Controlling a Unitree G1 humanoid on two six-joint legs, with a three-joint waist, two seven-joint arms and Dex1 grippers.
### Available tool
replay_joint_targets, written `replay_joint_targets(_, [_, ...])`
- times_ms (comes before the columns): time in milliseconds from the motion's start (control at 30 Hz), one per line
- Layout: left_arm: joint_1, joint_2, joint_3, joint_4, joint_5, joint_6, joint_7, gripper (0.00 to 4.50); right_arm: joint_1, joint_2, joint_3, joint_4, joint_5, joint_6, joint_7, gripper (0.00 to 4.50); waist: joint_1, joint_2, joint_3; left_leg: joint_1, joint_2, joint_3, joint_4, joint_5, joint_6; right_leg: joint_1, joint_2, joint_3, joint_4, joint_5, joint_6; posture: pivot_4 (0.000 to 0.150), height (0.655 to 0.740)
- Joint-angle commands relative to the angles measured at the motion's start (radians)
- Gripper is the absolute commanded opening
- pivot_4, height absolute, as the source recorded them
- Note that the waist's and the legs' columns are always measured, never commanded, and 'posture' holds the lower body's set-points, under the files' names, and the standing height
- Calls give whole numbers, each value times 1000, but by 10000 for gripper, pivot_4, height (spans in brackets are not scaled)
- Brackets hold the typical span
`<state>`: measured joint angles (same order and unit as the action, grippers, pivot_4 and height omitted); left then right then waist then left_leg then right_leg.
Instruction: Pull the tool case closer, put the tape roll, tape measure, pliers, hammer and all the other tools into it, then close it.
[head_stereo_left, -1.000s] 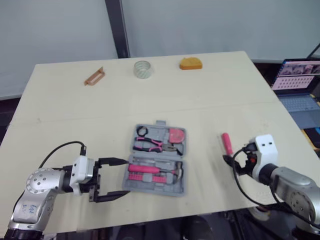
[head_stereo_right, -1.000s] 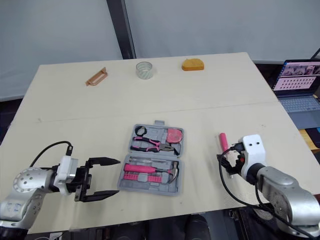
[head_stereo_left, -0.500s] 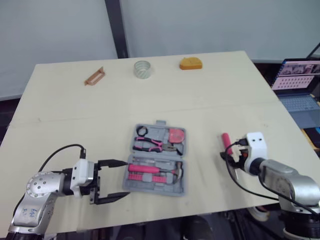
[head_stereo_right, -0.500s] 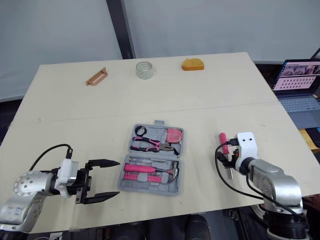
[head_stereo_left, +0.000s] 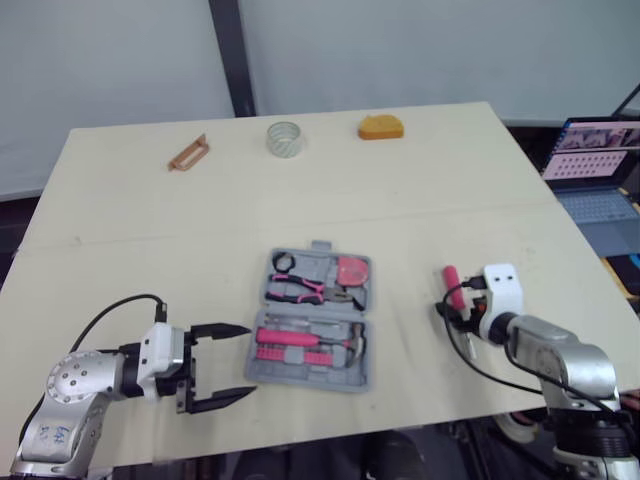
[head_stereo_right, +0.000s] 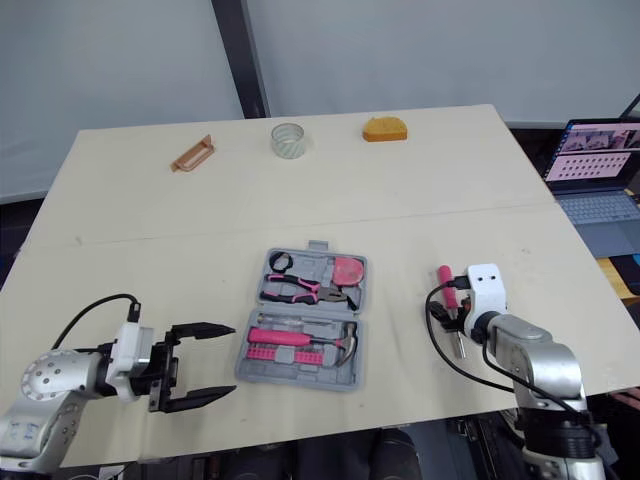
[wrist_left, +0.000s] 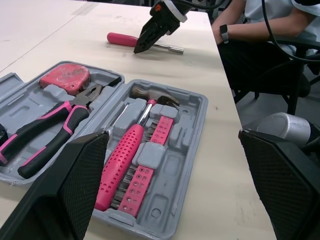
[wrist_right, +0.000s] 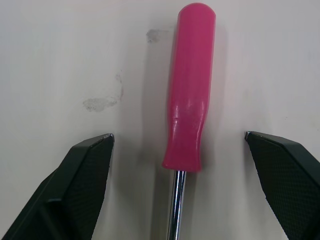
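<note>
1. My right pincer (wrist_right: 178, 135) is spread wide. One finger sits on each side of the pink screwdriver (wrist_right: 189, 85), at the end of the handle where the metal shaft begins. Neither finger touches it.
2. The screwdriver lies flat on the table (head_stereo_left: 450, 200), on the right part and well apart from the tool case (head_stereo_left: 322, 248).
3. My left pincer (head_stereo_left: 250, 360) is wide open too and holds nothing. Its tips point at the case's left side and sit just beside it.
4. The case lies open and flat on the near half of the table, between my two pincers.
5. In the case's far half are the pink-handled pliers (head_stereo_left: 300, 290) and a red rounded piece (head_stereo_left: 352, 270). In its near half are the hammer (head_stereo_left: 290, 338) and a row of pink bits (head_stereo_left: 290, 355).
6. Along the table's far edge, outside the case and well away from both pincers, are a clear glass cup, an orange lump (head_stereo_left: 382, 127) and an orange-brown tool (head_stereo_left: 189, 153).
7. A laptop (head_stereo_left: 592, 165) stands off the table's right side.
</note>
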<state>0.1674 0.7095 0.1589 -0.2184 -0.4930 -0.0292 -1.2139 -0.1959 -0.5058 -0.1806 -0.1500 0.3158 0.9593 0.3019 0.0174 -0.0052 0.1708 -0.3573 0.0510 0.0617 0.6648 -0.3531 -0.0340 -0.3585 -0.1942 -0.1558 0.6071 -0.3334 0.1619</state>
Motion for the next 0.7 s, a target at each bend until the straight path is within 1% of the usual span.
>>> replay_joint_targets(33, [6, 10, 21, -24, -2, -11, 6, 45000, 2, 0, -6, 10, -6, -2, 3, 44727, 0, 0, 0, 0, 0, 0, 0, 0, 0, 0, 0, 0, 0, 0, 0, 1500, 7400])
replay_joint_targets(133, [9, 11, 21, -28, -2, -9, 9, 45000, 10, 3, -6, 1, -4, 4, 2, 36348, 0, 0, 0, 0, 0, 0, 0, 0, 0, 0, 0, 0, 0, 0, 0, 1500, 7400])
replay_joint_targets(267, [10, 11, 21, -31, -3, -5, 13, 45000, 23, 8, -5, -7, -5, 6, 4, 15255, -2, 0, 0, 0, 0, 0, 0, 0, 0, 0, 0, 0, 0, 0, 0, 1500, 7400])
replay_joint_targets(333, [8, 10, 18, -32, -4, -2, 16, 45000, 23, 9, -5, -6, -5, 5, 5, 6378, -4, 0, 0, 0, 0, 0, 0, 0, 0, 0, 0, 0, 0, 0, 0, 1500, 7400])
replay_joint_targets(367, [7, 10, 16, -33, -4, -1, 18, 45000, 22, 8, -5, -4, -5, 5, 6, 3730, -5, 0, 0, 0, 0, 0, 0, 0, 0, 0, 0, 0, 0, 0, 0, 1500, 7400])
replay_joint_targets(567, [-1, 1, 0, -28, 0, 1, 26, 45000, 1, -2, -1, -15, -6, 5, 11, 3802, -10, 0, 0, 0, 0, 0, 0, 0, 0, 0, 0, 0, 0, 0, 0, 1500, 7400])
replay_joint_targets(633, [-3, 0, -1, -24, 0, 0, 26, 45000, -7, -18, 2, -45, -3, 23, 15, 3802, -14, 0, 0, 0, 0, 0, 0, 0, 0, 0, 0, 0, 0, 0, 0, 1500, 7400])
replay_joint_targets(700, [-6, 3, 7, -12, -3, 0, 22, 45000, -20, -48, 12, -112, 10, 64, 30, 3802, -16, 1, 1, 0, 0, 0, -1, 0, 0, 0, 0, 0, 0, 0, 0, 1500, 7400])
